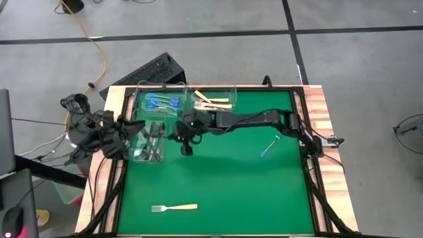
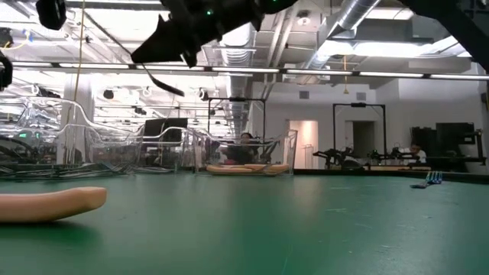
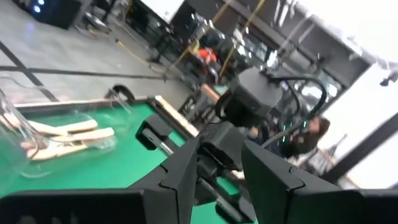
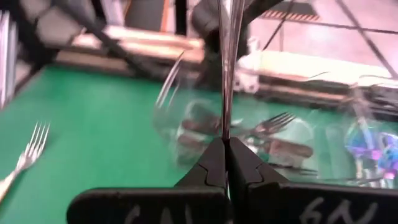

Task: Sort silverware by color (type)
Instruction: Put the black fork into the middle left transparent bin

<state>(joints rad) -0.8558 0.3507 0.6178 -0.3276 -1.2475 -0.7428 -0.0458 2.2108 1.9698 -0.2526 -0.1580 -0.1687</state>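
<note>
High view shows the right end effector (image 1: 187, 140) reaching across the green worktop (image 1: 231, 172) to a spot just at 3 o'clock of the bin of dark forks (image 1: 149, 140), while the left end effector (image 1: 129, 129) is held in the air at 9 o'clock of the bin, well above it and not touching it; its fingers are partly apart. The right wrist view shows the right one's fingers pinched together on a thin dark fork (image 4: 225, 74), held by its handle and standing out in front of them, with the dark forks already in the bin lying beyond it.

The step in hand looks like dropping this dark fork in with its kind. To do it well, carry the fork fully over the bin's near wall before letting go, lower it until the tip is below the rim, and part the fingers slowly so it slides in rather than bouncing out. Keep clear of the left arm above the far wall.

Still loose on the worktop are a tan-handled fork (image 1: 174, 207) at 6 o'clock and a blue fork (image 1: 269, 147) at 3 o'clock. The bins at 12 o'clock hold the blue forks (image 1: 162, 101) and the tan forks (image 1: 213, 102).
</note>
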